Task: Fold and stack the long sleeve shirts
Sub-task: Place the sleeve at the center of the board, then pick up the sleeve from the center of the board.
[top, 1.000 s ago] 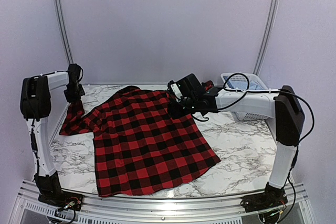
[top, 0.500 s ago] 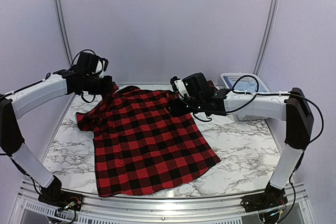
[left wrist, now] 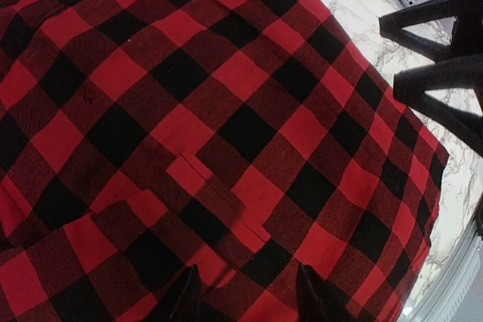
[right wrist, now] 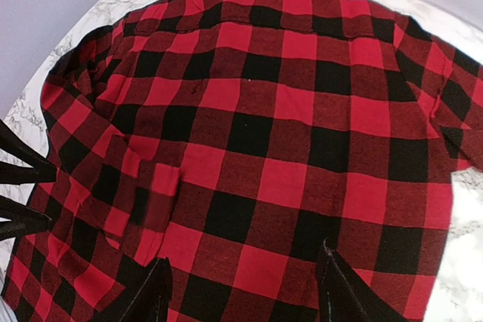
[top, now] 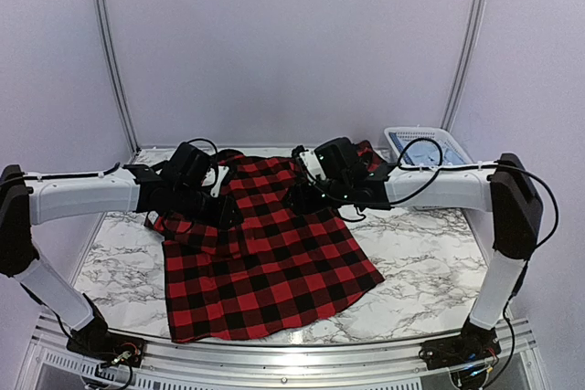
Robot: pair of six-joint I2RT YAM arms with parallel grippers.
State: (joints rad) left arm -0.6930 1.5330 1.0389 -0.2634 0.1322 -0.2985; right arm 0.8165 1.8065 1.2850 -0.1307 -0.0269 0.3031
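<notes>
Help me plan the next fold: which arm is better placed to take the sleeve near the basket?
Right: the right gripper, open, hovers over the checked shirt nearer the basket; the left gripper is over its opposite side.

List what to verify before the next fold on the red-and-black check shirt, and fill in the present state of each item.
1. Left tool free of cloth: ok. Its fingers stand apart above the shirt.
2. Right tool free of cloth: ok. It is open, with nothing between its fingers.
3. Sleeve on the left arm's side folded onto the body: ok. Its cuff lies on the check.
4. Sleeve on the right arm's side folded in: not ok. It runs outward past the body.
5. Lower body flat on the table: ok.
</notes>
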